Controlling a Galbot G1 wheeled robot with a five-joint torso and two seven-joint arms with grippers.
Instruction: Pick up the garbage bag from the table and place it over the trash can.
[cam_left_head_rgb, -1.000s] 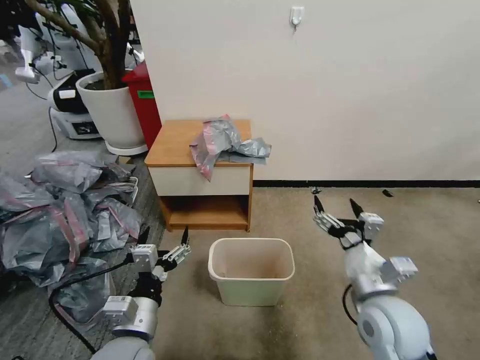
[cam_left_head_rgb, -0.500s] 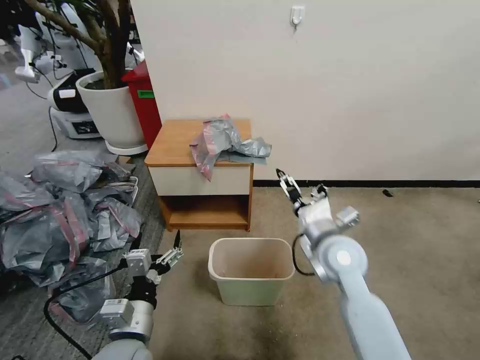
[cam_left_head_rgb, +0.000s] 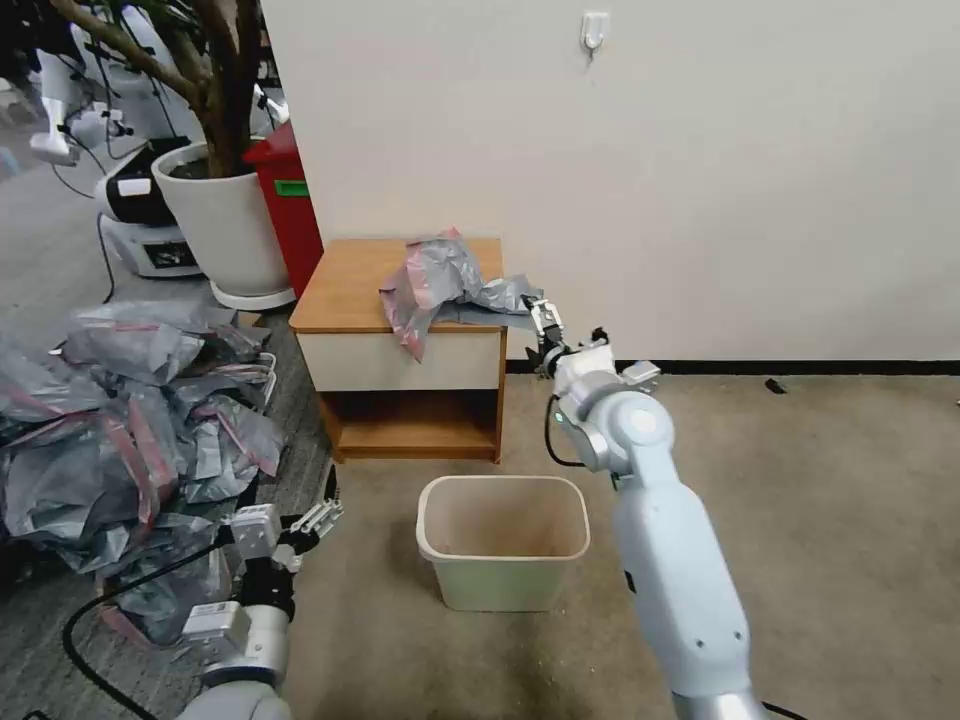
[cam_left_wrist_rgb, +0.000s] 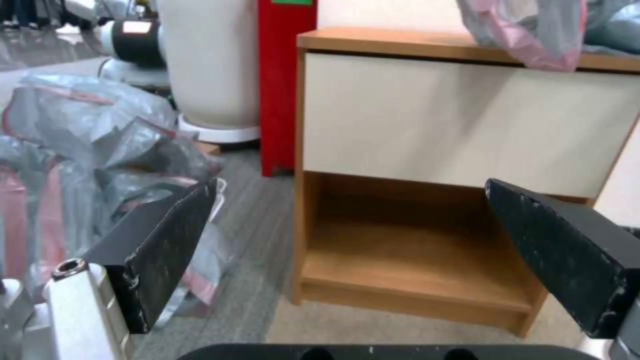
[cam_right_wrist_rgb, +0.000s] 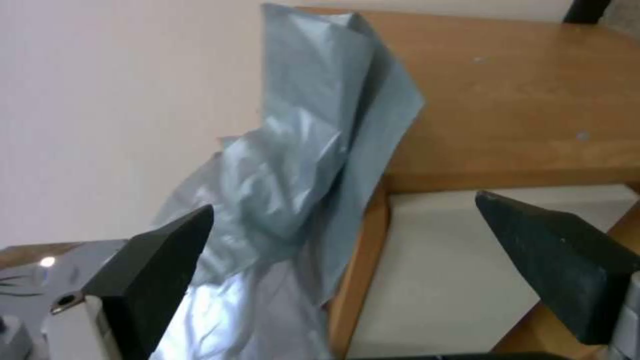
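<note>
**Right gripper at the bag's overhanging corner**

The crinkly grey, pink-banded garbage bag (cam_left_head_rgb: 450, 280) lies on the light-brown wooden table (cam_left_head_rgb: 345, 290), one corner overhanging. The right gripper (cam_left_head_rgb: 545, 335) gapes wide beside it, empty. The left gripper (cam_left_head_rgb: 300, 515), also open, is near the heaped grey bags (cam_left_head_rgb: 120, 430). The cream plastic trash can (cam_left_head_rgb: 502, 540) stands before the table.

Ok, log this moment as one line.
right gripper: open, at garbage bag corner overhanging table | left gripper: open, near heaped grey bags | trash can: unlined

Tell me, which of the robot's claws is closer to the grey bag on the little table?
Right. The right gripper is open at the garbage bag's overhanging corner; the left gripper is near the heaped grey bags.
</note>
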